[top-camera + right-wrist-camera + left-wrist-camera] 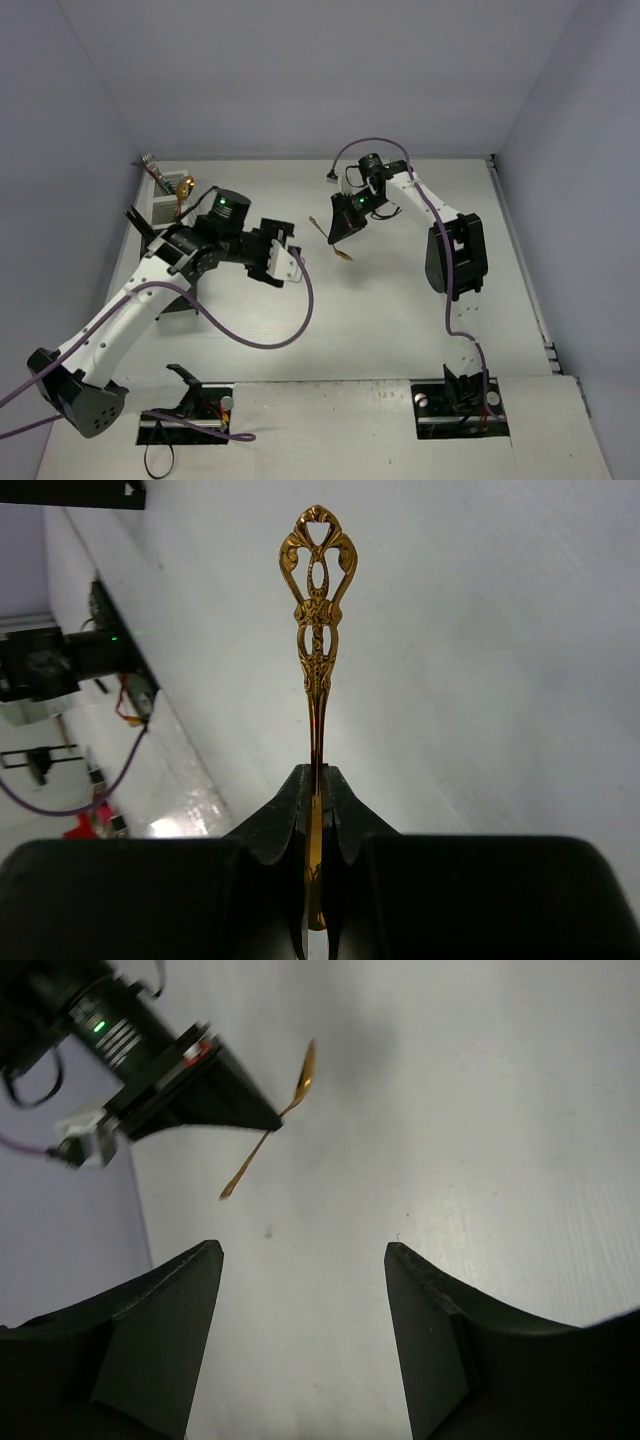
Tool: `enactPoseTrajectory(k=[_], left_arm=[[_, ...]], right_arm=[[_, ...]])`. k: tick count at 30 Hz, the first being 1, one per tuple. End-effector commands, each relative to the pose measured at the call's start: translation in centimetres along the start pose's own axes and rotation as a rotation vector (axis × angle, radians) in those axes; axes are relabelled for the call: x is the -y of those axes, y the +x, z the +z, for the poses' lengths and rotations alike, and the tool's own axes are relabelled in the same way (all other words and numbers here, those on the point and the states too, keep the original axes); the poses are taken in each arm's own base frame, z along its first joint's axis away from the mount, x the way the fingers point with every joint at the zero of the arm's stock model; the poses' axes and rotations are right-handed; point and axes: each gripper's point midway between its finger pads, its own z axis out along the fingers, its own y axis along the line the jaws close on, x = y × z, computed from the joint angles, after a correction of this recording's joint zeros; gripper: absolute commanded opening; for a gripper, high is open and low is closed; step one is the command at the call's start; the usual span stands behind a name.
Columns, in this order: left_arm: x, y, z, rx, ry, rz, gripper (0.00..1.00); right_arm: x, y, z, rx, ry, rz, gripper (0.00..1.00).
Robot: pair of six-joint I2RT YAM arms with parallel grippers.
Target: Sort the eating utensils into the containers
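Note:
My right gripper (337,237) is shut on a gold spoon (343,254) and holds it above the table's middle. In the right wrist view the spoon's ornate handle (317,600) sticks out past the closed fingertips of the gripper (317,772). The left wrist view also shows the spoon (290,1100) pinched mid-length. My left gripper (283,258) is open and empty, just left of the spoon, and its fingers (303,1250) stand wide apart over bare table. The white caddy (163,207) at the far left holds a gold spoon (184,188) and a silver fork (152,166). The black caddy (172,302) is mostly hidden under my left arm.
Walls enclose the table at the back, left and right. Purple cables trail from both arms across the table. The arm bases (460,400) stand at the near edge.

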Motion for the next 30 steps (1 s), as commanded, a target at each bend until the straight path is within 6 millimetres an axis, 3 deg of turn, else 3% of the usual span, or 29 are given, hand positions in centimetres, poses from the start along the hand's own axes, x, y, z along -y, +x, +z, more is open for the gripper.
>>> enactPoseTrajectory(k=[1,10,18,27,30], left_arm=[[2.0,-0.7,3.1,0.031,0.180,0.140,0.60],[4.8,-3.1,7.1,0.107,0.427,0.096,0.55],[5.1,-2.2,10.7,0.042,0.499,0.086,0.54],[3.8,-0.8,13.3,-0.028,0.505,0.072,0.54],[3.8,-0.4,13.9,-0.041,0.513,0.065,0.46]], right_arm=[[-4.8,1.2,-0.9,-0.017,-0.180,0.143,0.00],[-7.0,3.0,-0.9,-0.036,-0.249,0.260,0.00],[-8.4,3.8,-0.6,-0.055,-0.281,0.337,0.00],[-8.6,4.2,-0.5,-0.063,-0.279,0.398,0.00],[-8.8,4.3,-0.5,-0.061,-0.274,0.398,0.00]])
